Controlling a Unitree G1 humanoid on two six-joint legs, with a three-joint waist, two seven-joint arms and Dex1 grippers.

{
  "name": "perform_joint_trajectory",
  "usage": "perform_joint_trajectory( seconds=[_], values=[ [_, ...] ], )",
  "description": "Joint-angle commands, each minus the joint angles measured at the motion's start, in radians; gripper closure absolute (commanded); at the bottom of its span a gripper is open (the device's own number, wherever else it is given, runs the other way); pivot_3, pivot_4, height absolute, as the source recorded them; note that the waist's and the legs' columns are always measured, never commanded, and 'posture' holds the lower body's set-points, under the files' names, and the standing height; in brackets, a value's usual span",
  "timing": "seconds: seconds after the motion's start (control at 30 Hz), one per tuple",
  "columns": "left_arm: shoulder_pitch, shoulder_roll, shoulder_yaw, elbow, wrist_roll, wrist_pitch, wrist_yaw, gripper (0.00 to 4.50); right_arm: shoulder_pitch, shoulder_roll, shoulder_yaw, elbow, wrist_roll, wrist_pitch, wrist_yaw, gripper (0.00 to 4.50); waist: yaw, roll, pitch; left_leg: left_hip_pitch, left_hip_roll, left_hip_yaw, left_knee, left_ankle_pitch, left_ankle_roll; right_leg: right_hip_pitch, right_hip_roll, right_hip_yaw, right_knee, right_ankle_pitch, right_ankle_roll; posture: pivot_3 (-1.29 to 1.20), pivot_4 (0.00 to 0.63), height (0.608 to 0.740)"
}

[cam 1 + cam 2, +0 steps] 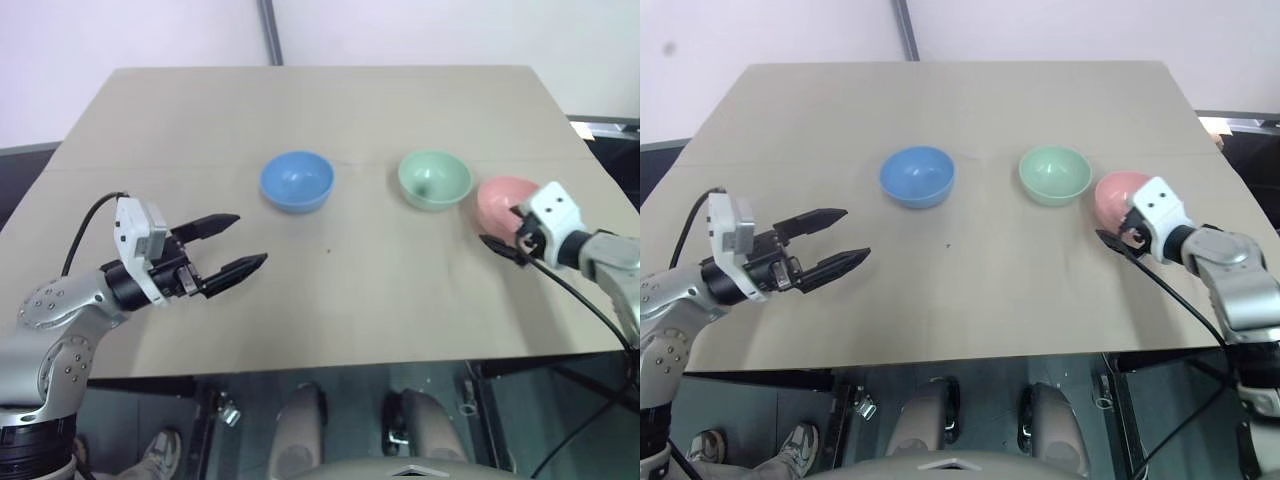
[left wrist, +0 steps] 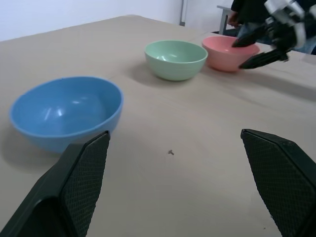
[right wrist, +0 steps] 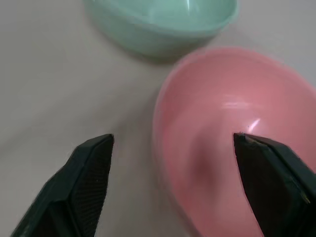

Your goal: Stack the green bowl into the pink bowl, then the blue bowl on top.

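Left gripper (image 1: 242, 243), two black fingers, hangs over the near-left part of the flat tan wooden table (image 1: 330, 290), jaws spread wide, nothing between them, pointing toward the middle of the table. Right gripper (image 1: 503, 232) sits at the near rim of the small round salmon-pink plastic bowl (image 1: 500, 198) on the right side; jaws apart and straddling the rim, one finger (image 3: 269, 177) over the inside, the other (image 3: 81, 182) outside over the table. Can't tell whether either finger touches the rim.

Further back, one row across the table: small round sky-blue plastic bowl (image 1: 297, 181) left of centre, small round mint-green plastic bowl (image 1: 434, 180) right of centre, pink bowl just beside the green one. All three upright, empty, none stacked. Blue is well apart from green.
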Motion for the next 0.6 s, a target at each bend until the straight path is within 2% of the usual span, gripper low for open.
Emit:
perform_joint_trajectory(
  seconds=[0.03, 0.07, 0.13, 0.2, 0.23, 0.3, 0.47, 0.6],
  values=[
    [0.022, -0.005, 0.037, -0.057, -0.017, -0.001, 0.006, 0.00, -0.059, -0.010, 0.035, 0.075, -0.055, -0.032, 0.034, 1.88, 0.000, 0.000, 0.000, 0.000, 0.000, 0.000, 0.000, 0.000, 0.000, 0.000, 0.000, 0.000, 0.000, 0.000, 0.000, 0.00, 0.150, 0.740],
    [0.033, -0.007, 0.045, -0.065, -0.020, 0.000, 0.010, 0.00, -0.066, -0.008, 0.041, 0.088, -0.065, -0.039, 0.038, 2.47, 0.000, 0.000, 0.000, 0.000, 0.000, 0.000, 0.000, 0.000, 0.000, 0.000, 0.000, 0.000, 0.000, 0.000, 0.000, 0.00, 0.150, 0.740],
    [0.053, -0.012, 0.058, -0.078, -0.023, -0.002, 0.018, 0.00, -0.072, -0.013, 0.051, 0.099, -0.084, -0.058, 0.051, 3.10, 0.001, 0.000, 0.000, 0.000, 0.000, 0.000, -0.001, 0.000, 0.000, 0.000, 0.000, 0.000, 0.000, 0.001, -0.002, 0.00, 0.150, 0.740],
    [0.075, -0.020, 0.068, -0.089, -0.020, -0.005, 0.024, 0.00, -0.070, -0.012, 0.043, 0.090, -0.095, -0.087, 0.049, 4.13, 0.000, 0.000, 0.000, 0.000, 0.000, 0.000, 0.000, 0.000, 0.000, 0.000, 0.000, 0.000, 0.000, 0.001, -0.002, 0.00, 0.150, 0.740],
    [0.086, -0.023, 0.072, -0.095, -0.019, -0.007, 0.025, 0.00, -0.063, -0.014, 0.038, 0.076, -0.098, -0.097, 0.053, 4.44, 0.000, -0.002, -0.001, 0.001, 0.000, 0.001, 0.000, 0.000, 0.000, 0.000, 0.000, 0.001, 0.000, 0.001, -0.001, 0.00, 0.150, 0.740],
    [0.107, -0.032, 0.080, -0.105, -0.014, -0.011, 0.033, 0.00, -0.027, -0.034, 0.023, -0.018, -0.071, -0.096, 0.101, 4.48, 0.001, -0.003, -0.002, 0.001, 0.000, 0.000, 0.000, 0.000, 0.000, 0.000, 0.000, 0.000, 0.000, 0.000, 0.000, 0.00, 0.150, 0.740],
    [0.156, -0.056, 0.083, -0.060, 0.031, -0.050, 0.024, 0.00, 0.108, -0.079, 0.010, -0.400, 0.131, -0.002, 0.298, 4.48, 0.000, -0.002, -0.001, 0.001, 0.000, 0.000, -0.001, 0.000, 0.000, 0.000, 0.000, 0.000, 0.000, 0.000, 0.000, 0.00, 0.150, 0.740],
    [0.182, -0.071, 0.080, -0.005, 0.069, -0.087, 0.007, 0.00, 0.087, -0.008, 0.107, -0.550, 0.170, 0.080, 0.281, 4.48, -0.005, -0.003, -0.002, 0.002, 0.001, 0.001, -0.001, 0.000, 0.000, -0.001, 0.000, 0.001, 0.001, 0.000, 0.000, 0.00, 0.150, 0.740]
  ],
)
